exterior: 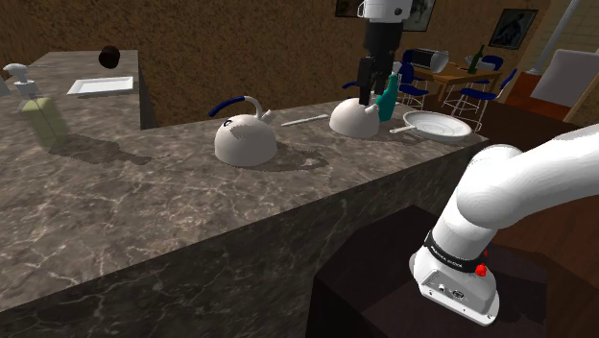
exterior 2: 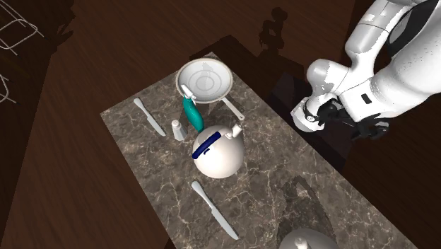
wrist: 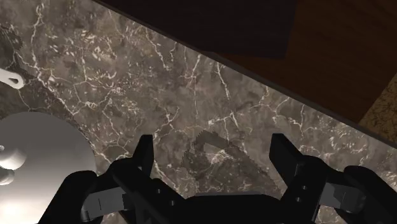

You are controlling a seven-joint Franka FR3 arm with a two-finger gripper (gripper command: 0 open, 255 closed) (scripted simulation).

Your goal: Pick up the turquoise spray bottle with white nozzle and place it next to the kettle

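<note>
I am looking over a dark marble counter (exterior: 144, 192) in a dim room with wood flooring, and blue dining chairs (exterior: 415, 82) are standing beyond its far end. The shoulder view is giving me 2 white kettles. The near kettle (exterior: 245, 136) is carrying a blue handle, and the gripper (exterior: 374, 88) is hanging above the counter by the far kettle (exterior: 355, 118).

The turquoise spray bottle (exterior: 388, 96) is standing upright on the counter just beside the far kettle, between it and a white pan (exterior: 437, 126). I cannot tell whether bottle and kettle are touching. This view is also giving me a soap dispenser (exterior: 38, 108) holding pale green liquid, and a white plate (exterior: 99, 85) lying on a back counter.

The second exterior view, looking down from overhead, is adding a small white shaker (exterior 2: 177, 128) close to the bottle's base and a knife (exterior 2: 150, 117) near the counter's edge. A second knife (exterior 2: 214, 209) is lying between the 2 kettles. From there the pan is showing its pale ringed base.

The wrist view is showing me the fingers (wrist: 145, 159) spread wide over bare marble, with the far kettle's white dome off to one side of them.
</note>
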